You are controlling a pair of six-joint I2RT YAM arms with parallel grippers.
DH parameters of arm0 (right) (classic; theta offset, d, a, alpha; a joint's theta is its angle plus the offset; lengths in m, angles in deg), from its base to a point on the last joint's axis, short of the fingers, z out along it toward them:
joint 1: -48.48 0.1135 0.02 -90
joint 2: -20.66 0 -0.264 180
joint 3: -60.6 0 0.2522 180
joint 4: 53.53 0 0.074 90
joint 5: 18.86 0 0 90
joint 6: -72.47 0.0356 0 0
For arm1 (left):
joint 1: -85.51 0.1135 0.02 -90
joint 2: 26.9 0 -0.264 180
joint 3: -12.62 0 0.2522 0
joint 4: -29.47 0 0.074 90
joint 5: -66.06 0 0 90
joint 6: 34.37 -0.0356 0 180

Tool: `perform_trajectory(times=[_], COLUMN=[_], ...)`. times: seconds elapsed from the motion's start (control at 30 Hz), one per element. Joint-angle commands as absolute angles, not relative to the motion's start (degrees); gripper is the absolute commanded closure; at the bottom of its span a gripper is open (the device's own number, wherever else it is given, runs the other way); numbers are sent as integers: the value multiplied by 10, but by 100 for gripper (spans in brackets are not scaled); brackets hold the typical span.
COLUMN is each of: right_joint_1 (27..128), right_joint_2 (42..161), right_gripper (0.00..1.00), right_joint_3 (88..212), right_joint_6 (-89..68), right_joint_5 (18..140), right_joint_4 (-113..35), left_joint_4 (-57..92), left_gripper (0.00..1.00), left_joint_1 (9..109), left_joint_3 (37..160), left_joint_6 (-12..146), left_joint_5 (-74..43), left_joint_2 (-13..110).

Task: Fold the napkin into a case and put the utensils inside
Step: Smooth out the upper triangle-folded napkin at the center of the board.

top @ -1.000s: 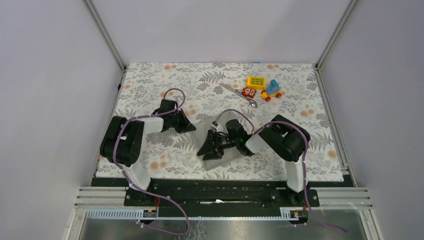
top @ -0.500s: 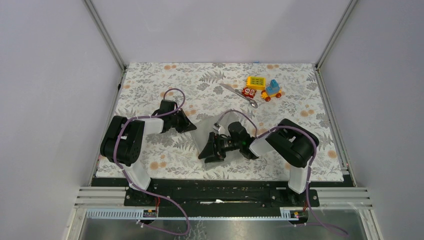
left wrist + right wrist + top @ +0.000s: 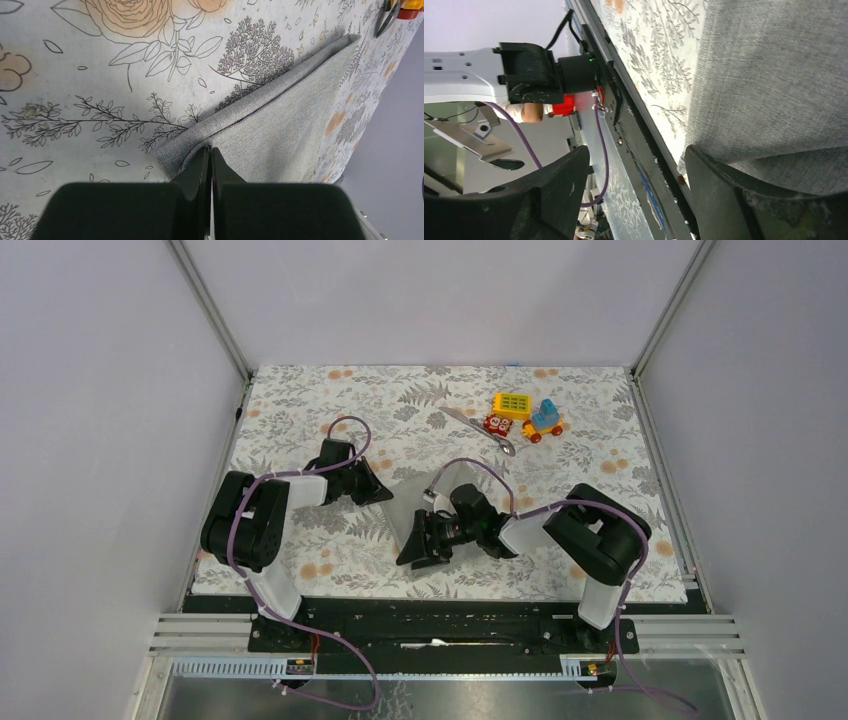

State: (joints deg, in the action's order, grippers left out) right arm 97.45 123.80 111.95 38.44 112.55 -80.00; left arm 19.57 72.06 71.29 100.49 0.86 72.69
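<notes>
Napkin: grey, folded, mid-tablecloth, between both arms. Left gripper: jaws together, pinching its folded corner. Right gripper: jaws apart at its near edge. Utensils: far side, beside toy blocks.

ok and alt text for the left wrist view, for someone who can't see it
A shut black left claw appears to pinch the near corner of a folded grey napkin, which lies diagonally on a floral tablecloth. A metal utensil tip shows at the top right.
</notes>
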Motion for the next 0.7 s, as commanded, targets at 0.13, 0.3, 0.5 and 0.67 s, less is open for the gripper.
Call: perform_trajectory(times=[0.13,0.3,0.5,0.67], right_joint_1=[997,1001,1027,1073], right_joint_2=[1253,1191,1149,1196], right_gripper=[25,25,27,44], right_joint_3=[1151,1238,1351,1471], right_joint_6=[267,180,116,114], right_joint_5=[1054,1020,929,770], right_joint_4=[-635,-452,-251,-81], left_joint_4=[127,79,16,-7], left_gripper=[100,98,85,71], left_joint_1=[727,728,729,743], left_joint_3=[728,778,826,815], left_joint_6=[961,938,910,909], left_joint_5=[-53,-27,1,33], left_joint_2=[750,722,668,584])
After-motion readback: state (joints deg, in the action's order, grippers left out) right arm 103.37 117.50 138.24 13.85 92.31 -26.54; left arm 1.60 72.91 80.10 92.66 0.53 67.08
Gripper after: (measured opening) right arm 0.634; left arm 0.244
